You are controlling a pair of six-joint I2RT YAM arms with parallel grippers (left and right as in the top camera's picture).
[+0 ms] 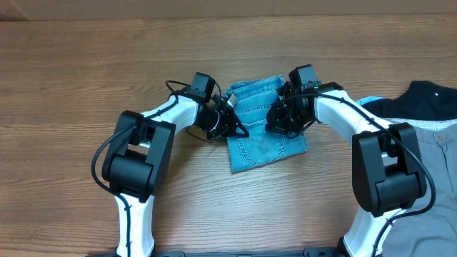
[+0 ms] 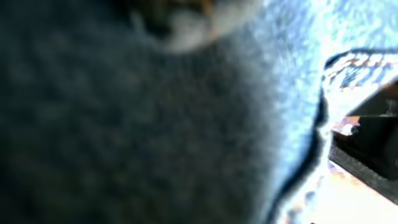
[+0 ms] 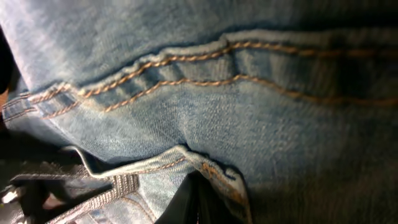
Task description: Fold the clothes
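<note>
The light blue denim jeans [image 1: 260, 146] lie folded into a small stack at the table's middle. My left gripper [image 1: 232, 120] is at the stack's left edge. The left wrist view is filled by blurred denim [image 2: 292, 93] right against the lens, and a dark finger shows at the view's right edge. My right gripper [image 1: 280, 118] is at the stack's right edge. In the right wrist view its dark fingers [image 3: 199, 202] are pressed together under a folded denim seam [image 3: 217, 112] with orange stitching.
A black garment [image 1: 421, 100] and a grey garment [image 1: 443, 164] lie at the right edge of the wooden table [image 1: 86, 64], beside my right arm.
</note>
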